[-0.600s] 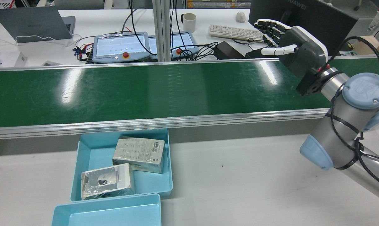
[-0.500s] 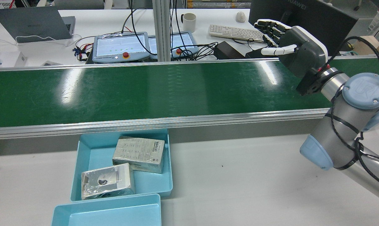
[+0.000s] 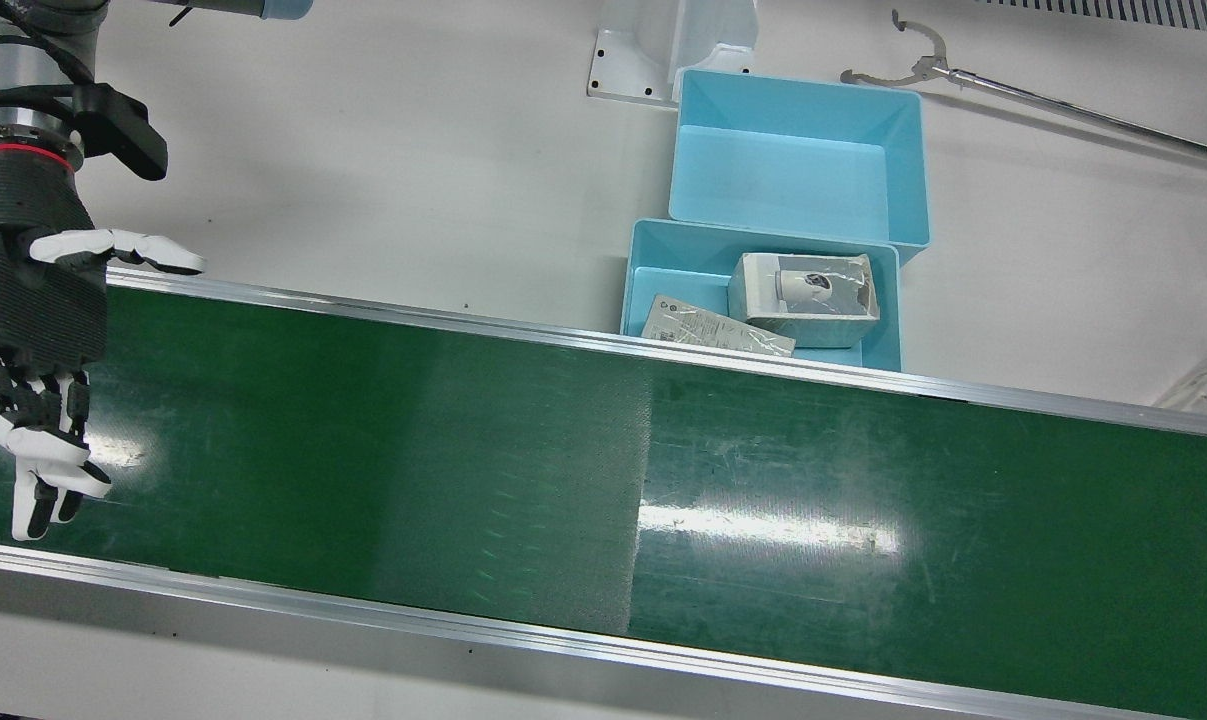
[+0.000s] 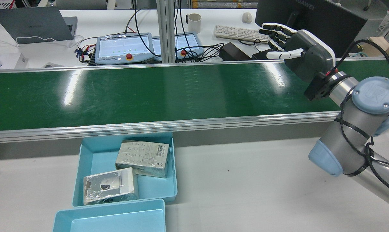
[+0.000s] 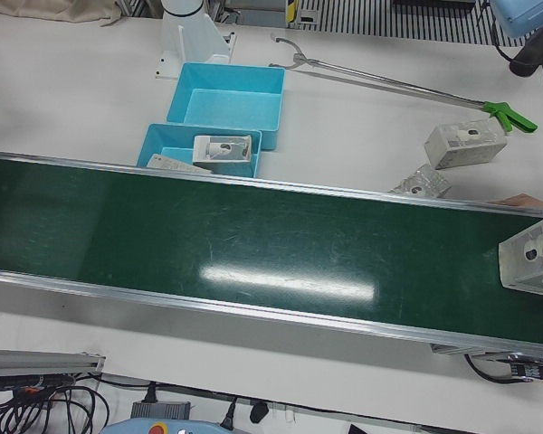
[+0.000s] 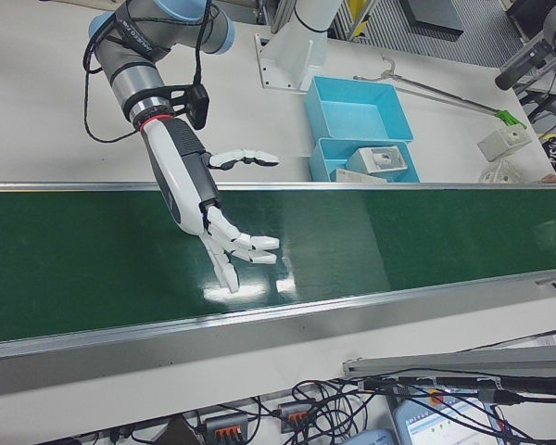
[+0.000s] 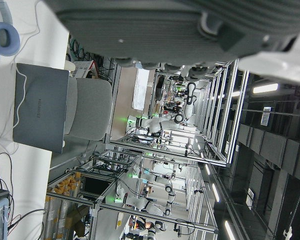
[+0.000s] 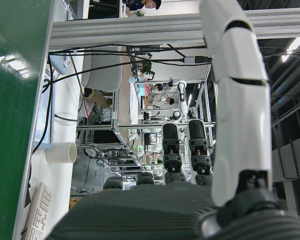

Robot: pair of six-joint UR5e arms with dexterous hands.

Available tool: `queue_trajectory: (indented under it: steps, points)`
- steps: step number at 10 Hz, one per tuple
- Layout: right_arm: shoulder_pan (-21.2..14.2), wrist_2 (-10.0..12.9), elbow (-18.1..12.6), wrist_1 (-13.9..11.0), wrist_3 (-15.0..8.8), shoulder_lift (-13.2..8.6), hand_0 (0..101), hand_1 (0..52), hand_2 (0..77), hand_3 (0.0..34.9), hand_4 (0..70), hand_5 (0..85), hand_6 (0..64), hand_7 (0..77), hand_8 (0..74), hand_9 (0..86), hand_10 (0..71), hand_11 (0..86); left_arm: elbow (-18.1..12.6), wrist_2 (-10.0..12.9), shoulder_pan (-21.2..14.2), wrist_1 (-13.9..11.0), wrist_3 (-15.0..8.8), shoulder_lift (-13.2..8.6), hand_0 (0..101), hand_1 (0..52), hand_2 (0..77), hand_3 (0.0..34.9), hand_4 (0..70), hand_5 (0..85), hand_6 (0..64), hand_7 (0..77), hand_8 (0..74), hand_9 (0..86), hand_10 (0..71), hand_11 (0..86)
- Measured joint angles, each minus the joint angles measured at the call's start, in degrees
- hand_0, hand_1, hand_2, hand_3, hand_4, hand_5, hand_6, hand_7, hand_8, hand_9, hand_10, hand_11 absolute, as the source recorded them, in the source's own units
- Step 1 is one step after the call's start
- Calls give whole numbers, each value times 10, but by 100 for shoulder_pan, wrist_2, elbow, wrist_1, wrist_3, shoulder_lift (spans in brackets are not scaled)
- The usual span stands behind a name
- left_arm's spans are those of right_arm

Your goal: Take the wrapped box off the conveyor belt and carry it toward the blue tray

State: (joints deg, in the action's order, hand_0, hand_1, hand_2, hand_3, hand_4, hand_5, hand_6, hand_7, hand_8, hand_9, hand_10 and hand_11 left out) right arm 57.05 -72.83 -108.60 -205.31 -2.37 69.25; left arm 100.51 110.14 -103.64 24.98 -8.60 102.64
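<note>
Over the near end of the conveyor belt (image 3: 463,450), in the front view, your right hand (image 3: 33,330) hovers palm sideways with its fingers (image 3: 38,490) spread apart and nothing in them. Beside the belt's far rail sits the blue tray (image 3: 653,262), holding two wrapped boxes (image 3: 803,298), one of them by its belt-side wall. A second blue tray (image 3: 793,170), with nothing inside, touches it on the robot's side.

In the rear view, the same hand reaches out above the belt's far edge, thumb out to the side, well apart from the trays.

In the left-front view, the wrapped box to pick (image 5: 532,262) lies on the belt at the view's right edge, far from the blue tray. Two more wrapped boxes (image 5: 464,145) rest on the white surface (image 5: 72,81) beyond the belt, near a reach tool with a green handle (image 5: 505,114).

In the right-front view, your right hand hangs just above the green belt, open.

In the left hand view, the dark palm, fingertips and white thumb of the left hand (image 7: 180,30) show; its fingers stand open.

In the right hand view, one white finger stretches straight out past the belt's rail.
</note>
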Motion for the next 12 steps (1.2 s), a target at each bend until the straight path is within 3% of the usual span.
queue_trajectory:
  steps: [5, 7, 10, 11, 12]
  points:
    - [-9, -11, -15, 23, 18, 16, 494, 169, 180, 74, 147, 245, 60, 207, 0, 60, 5, 16, 0, 0, 0, 0, 0, 0, 0, 0, 5, 0, 0, 11, 0, 5, 5, 0, 5, 0]
    - [-10, -11, -9, 146, 32, 25, 493, 153, 169, 78, 147, 245, 60, 207, 0, 60, 5, 16, 0, 0, 0, 0, 0, 0, 0, 0, 11, 0, 0, 11, 0, 5, 5, 0, 5, 0]
    - [-10, -12, 1, 453, 42, 140, 490, 153, 169, 53, 153, 240, 60, 207, 0, 54, 11, 38, 0, 0, 0, 0, 0, 0, 0, 0, 5, 0, 0, 11, 0, 5, 5, 0, 0, 0]
    - [-3, -16, -8, 491, 59, 172, 490, 153, 180, 20, 169, 240, 65, 207, 11, 54, 22, 49, 0, 0, 0, 0, 0, 0, 0, 0, 11, 0, 0, 11, 0, 5, 5, 0, 0, 0]
    - [7, -21, -11, 500, 78, 191, 490, 153, 180, 20, 169, 240, 65, 207, 11, 54, 22, 49, 0, 0, 0, 0, 0, 0, 0, 0, 11, 0, 0, 11, 0, 5, 5, 0, 5, 0]
